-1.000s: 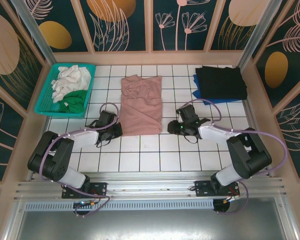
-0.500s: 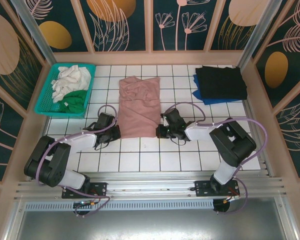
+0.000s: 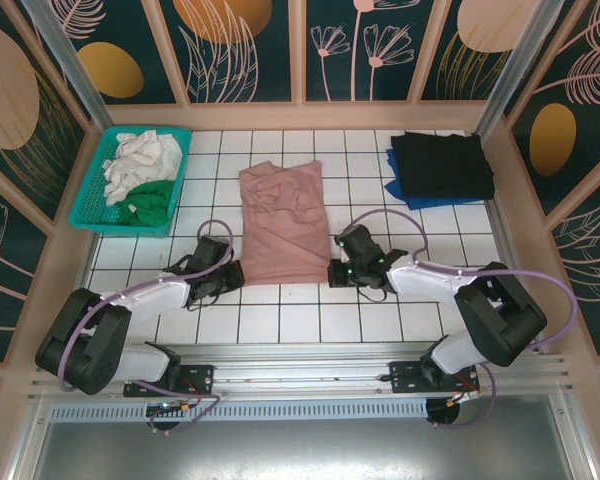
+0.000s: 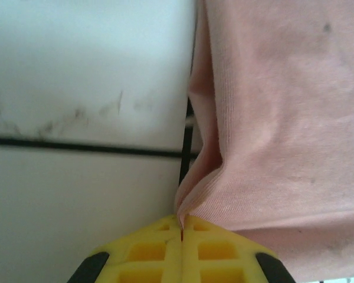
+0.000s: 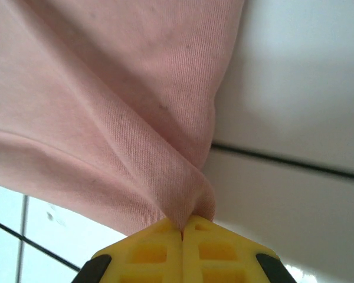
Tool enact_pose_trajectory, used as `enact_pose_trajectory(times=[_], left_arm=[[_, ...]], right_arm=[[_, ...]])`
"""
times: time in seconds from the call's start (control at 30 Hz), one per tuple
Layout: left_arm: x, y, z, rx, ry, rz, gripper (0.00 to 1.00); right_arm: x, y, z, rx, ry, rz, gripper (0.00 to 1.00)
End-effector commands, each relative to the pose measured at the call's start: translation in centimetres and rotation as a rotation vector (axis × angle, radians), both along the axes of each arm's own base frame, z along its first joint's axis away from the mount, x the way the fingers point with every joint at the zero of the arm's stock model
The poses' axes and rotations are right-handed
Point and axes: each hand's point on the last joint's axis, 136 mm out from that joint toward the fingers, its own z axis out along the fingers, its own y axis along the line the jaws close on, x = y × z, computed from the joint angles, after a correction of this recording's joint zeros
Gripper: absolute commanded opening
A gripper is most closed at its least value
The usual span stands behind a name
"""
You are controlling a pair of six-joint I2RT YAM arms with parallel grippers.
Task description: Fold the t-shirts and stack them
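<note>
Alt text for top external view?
Left gripper and right gripper, jaws shut, pinch the near corners of a folded pink t-shirt on a tiled table. Teal basket with white shirt and green shirt far left; black shirt on blue shirt far right.

Bright even light, wrist cams soft-focus.

This is a robotics lab test cell, not a lived-in room. A white tiled worktop with dark grid lines (image 3: 280,322) is boxed in by dark wall panels printed with leaf patterns in pale wooden frames (image 3: 248,60). Two black-and-white robot arms, left (image 3: 145,295) and right (image 3: 435,275), are bolted to a bare aluminium rail (image 3: 300,360) at the near edge, with exposed purple cables (image 3: 388,212). A teal plastic lattice basket (image 3: 120,228) of clothes and a dusty-pink cloth t-shirt (image 3: 283,225) lie on the tiles.
</note>
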Motion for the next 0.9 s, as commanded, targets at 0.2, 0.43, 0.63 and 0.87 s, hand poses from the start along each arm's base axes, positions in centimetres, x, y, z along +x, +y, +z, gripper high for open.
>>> enact_pose_trajectory(times=[0.2, 0.43, 0.63, 0.87], left_arm=[[-2.3, 2.4, 1.3, 0.021, -0.008, 0.114, 0.44], [4.3, 0.4, 6.8, 0.073, -0.149, 0.076, 0.61], [7.4, -0.1, 3.0, 0.124, -0.054, 0.057, 0.56], [6.6, 0.4, 0.9, 0.139, -0.004, 0.061, 0.43]], right_arm=[[1.6, -0.8, 6.0, 0.04, -0.161, -0.105, 0.41], [8.7, 2.4, 6.3, 0.095, -0.213, -0.125, 0.46], [9.0, 3.8, 2.7, 0.127, -0.104, -0.137, 0.51], [6.0, 4.6, 0.4, 0.186, -0.017, -0.101, 0.58]])
